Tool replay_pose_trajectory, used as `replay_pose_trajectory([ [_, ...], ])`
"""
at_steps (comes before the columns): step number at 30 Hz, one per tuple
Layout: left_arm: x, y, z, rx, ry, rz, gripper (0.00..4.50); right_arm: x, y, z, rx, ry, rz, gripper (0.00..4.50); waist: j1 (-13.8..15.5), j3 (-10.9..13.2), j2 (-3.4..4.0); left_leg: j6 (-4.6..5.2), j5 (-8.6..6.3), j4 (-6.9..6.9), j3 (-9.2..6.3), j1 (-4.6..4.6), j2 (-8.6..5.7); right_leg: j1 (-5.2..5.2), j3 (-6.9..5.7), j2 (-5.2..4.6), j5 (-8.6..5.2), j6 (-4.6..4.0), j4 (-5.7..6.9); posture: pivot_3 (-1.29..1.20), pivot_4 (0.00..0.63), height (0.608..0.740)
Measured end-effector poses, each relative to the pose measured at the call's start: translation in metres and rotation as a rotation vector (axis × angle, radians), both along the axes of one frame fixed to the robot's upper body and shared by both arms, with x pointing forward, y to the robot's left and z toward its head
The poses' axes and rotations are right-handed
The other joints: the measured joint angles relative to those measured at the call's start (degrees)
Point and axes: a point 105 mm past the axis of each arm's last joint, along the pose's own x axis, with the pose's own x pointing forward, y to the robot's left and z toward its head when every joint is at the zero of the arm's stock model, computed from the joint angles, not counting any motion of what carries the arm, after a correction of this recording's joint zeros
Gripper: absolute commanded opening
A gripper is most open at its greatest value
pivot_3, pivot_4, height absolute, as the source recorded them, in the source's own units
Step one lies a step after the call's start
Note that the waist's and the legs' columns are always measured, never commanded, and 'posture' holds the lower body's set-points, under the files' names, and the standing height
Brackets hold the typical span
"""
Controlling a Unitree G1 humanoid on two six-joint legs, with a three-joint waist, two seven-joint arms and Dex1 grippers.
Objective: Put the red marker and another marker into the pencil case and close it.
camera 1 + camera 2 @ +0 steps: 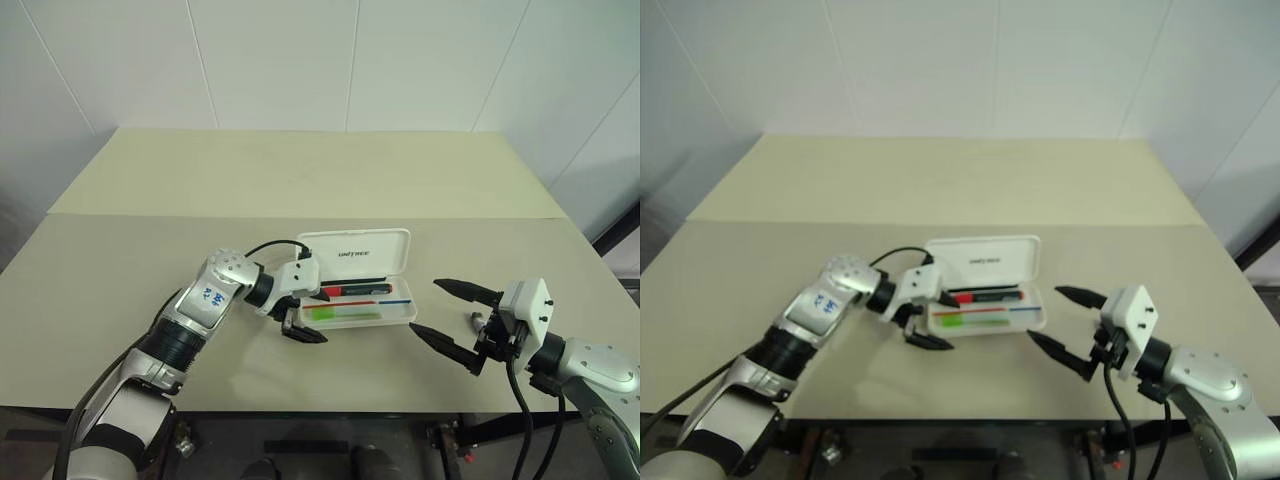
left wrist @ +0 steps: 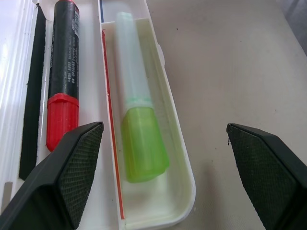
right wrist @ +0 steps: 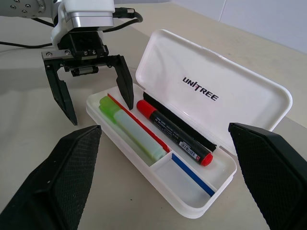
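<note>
While the pencil case (image 1: 356,280) lies open at the centre of the bench (image 1: 300,180), its lid stands raised toward twelve o'clock, printed logo facing the robot. Inside the tray, the red marker (image 1: 355,290) rests along the hinge side and the light green marker (image 1: 345,314) lies in the front compartment, at six o'clock of the red one, with a thin red stripe between them.

At nine o'clock of the case, the left pincer (image 1: 303,313) hangs over the tray's left end with its fingers spread apart, clamped on nothing; one fingertip sits over the tray near the red marker's cap, the other outside the front wall above the bare bench. A black cable (image 1: 270,246) loops over that wrist. At three o'clock of the case, well apart from it, the right pincer (image 1: 448,317) hovers with its fingers wide apart and empty.

From the left wrist view, the green marker's (image 2: 139,139) bright cap and paler translucent body are plain, as is fine print on the red marker's (image 2: 62,76) dark barrel. From the right wrist view, the empty small compartment at the tray's right end and the left pincer (image 3: 98,100) show together.
</note>
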Motion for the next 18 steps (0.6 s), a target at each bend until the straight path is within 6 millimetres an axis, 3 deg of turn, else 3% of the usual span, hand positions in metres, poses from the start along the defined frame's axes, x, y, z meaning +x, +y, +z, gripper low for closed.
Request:
replay_pose_trajectory([
  [10, -0.003, 0.000, 0.000, 0.006, 0.007, -0.029, 4.41, 0.000, 0.000, -0.001, 0.000, 0.003, -0.001, 4.50, 0.0, 0.0, 0.00, 0.00, 0.00, 0.00, 0.00, 0.00, 0.00, 0.00, 0.00, 0.00, -0.01, -0.01, 0.00, 0.00, 0.150, 0.740],
  [18, -0.007, 0.003, 0.012, -0.020, -0.026, -0.072, 4.41, 0.000, 0.000, -0.001, 0.000, 0.004, -0.001, 4.50, 0.0, 0.0, 0.00, 0.00, 0.00, 0.00, 0.00, 0.01, 0.00, 0.00, 0.00, 0.00, -0.03, -0.06, 0.00, 0.00, 0.150, 0.740],
])
